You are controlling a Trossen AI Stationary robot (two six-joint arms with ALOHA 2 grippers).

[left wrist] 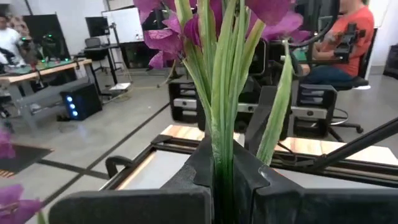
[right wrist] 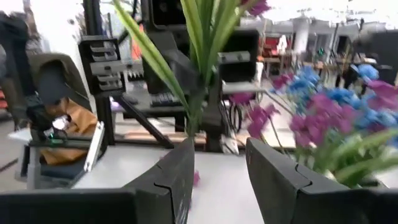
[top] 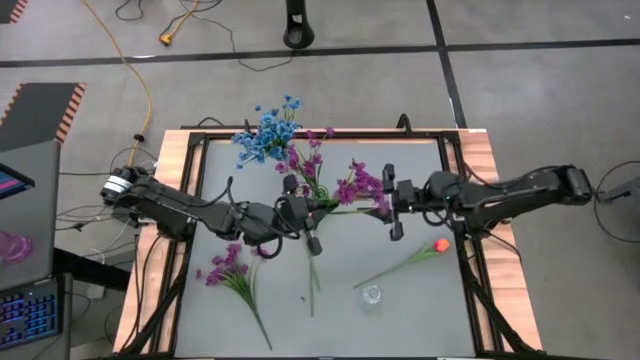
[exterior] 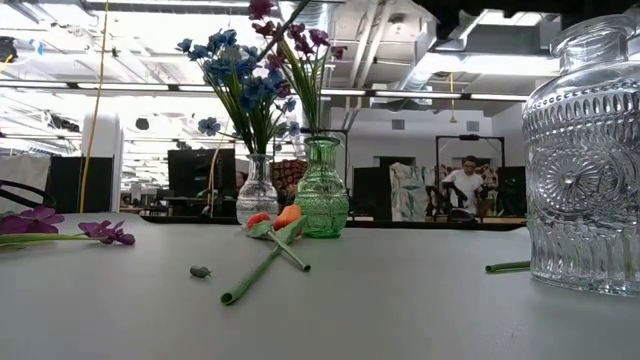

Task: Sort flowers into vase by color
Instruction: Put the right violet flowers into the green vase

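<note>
I have the left gripper (top: 312, 222) near the middle of the table (top: 420, 300), its fingers (left wrist: 186, 177) clamped tight on a bunch of green stems topped with purple flowers (left wrist: 180, 28); from its wrist camera the stems rise straight up out of the closed jaws. The right gripper (top: 392, 205) sits just across from it, fingers (right wrist: 273, 171) standing apart and gripping nothing, with the same purple sprig (top: 355, 185) between the two grippers in the overhead view.

At the far side of the table I see the blue flowers (top: 265, 133) standing in a clear vase (exterior: 257, 190), and purple stems in the green vase (exterior: 322, 190) right beside it. Another purple sprig (top: 228, 265) lies flat on the near left part of the table, and an orange-red tulip (top: 440, 245) lies on the right with its stem pointing toward a large clear glass vase (exterior: 585, 150). A loose green stem (top: 312, 275) lies near the table's middle. A person in an orange shirt (left wrist: 351, 31) sits in the room beyond
</note>
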